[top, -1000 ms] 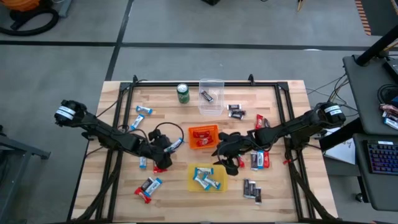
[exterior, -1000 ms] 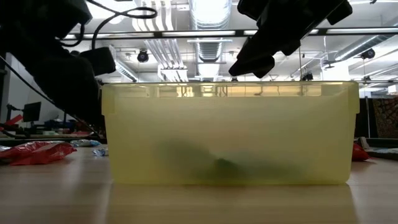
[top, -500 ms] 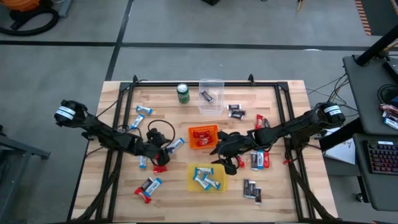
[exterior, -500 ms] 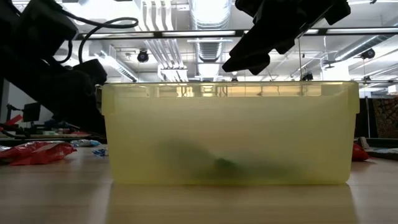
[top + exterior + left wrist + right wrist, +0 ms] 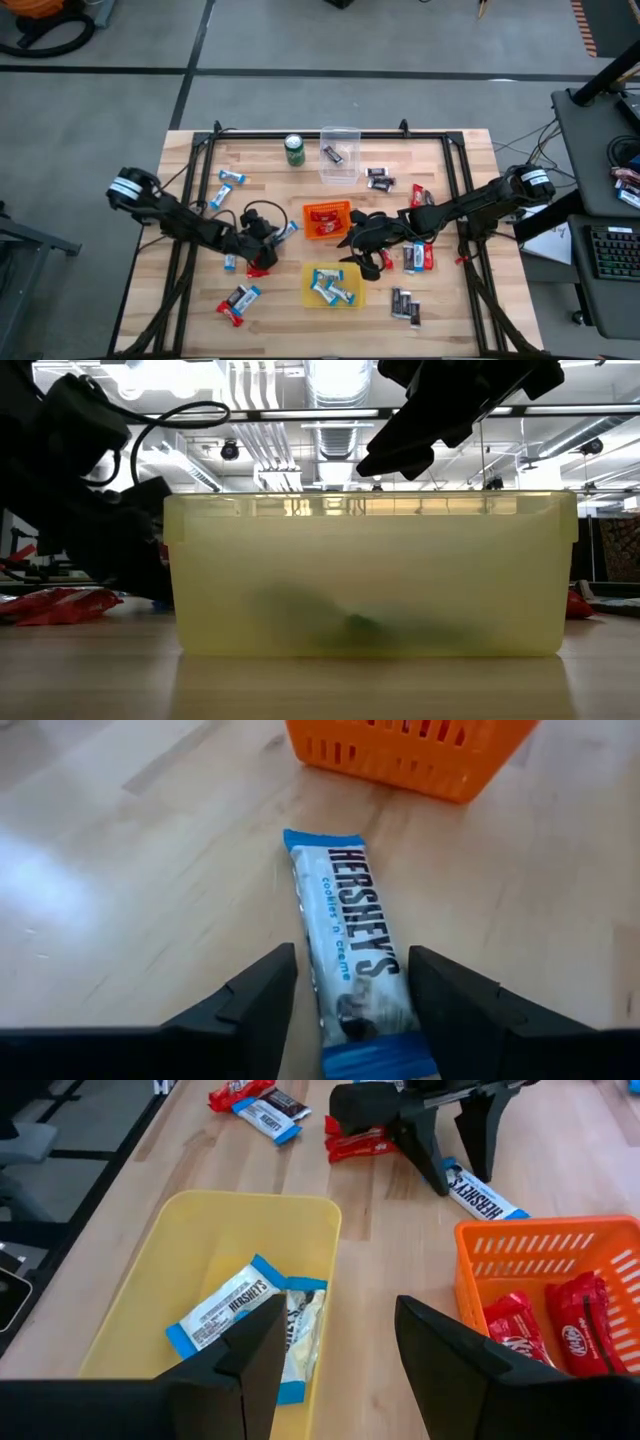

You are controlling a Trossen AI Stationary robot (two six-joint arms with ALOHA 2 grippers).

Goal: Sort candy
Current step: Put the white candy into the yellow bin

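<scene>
A blue-and-white candy bar (image 5: 352,945) lies flat on the table, just short of the orange bin (image 5: 327,219) that holds red bars. My left gripper (image 5: 352,970) is low over the table and open. Its fingers stand on either side of the bar's near end without touching it. It also shows in the high view, where my left gripper (image 5: 268,236) sits left of the orange bin. My right gripper (image 5: 340,1310) hangs open and empty in the air between the orange bin and the yellow bin (image 5: 210,1280), which holds blue-and-white bars.
A red candy (image 5: 258,268) lies beside my left arm. Loose candies lie at the left (image 5: 230,178), the front left (image 5: 240,300), the right (image 5: 420,255) and the front right (image 5: 405,305). A green can (image 5: 294,149) and a clear bin (image 5: 340,155) stand at the far edge.
My left gripper has sunk toward the table, down around the blue-and-white bar beside the orange bin, staying open. The bar has not moved.
</scene>
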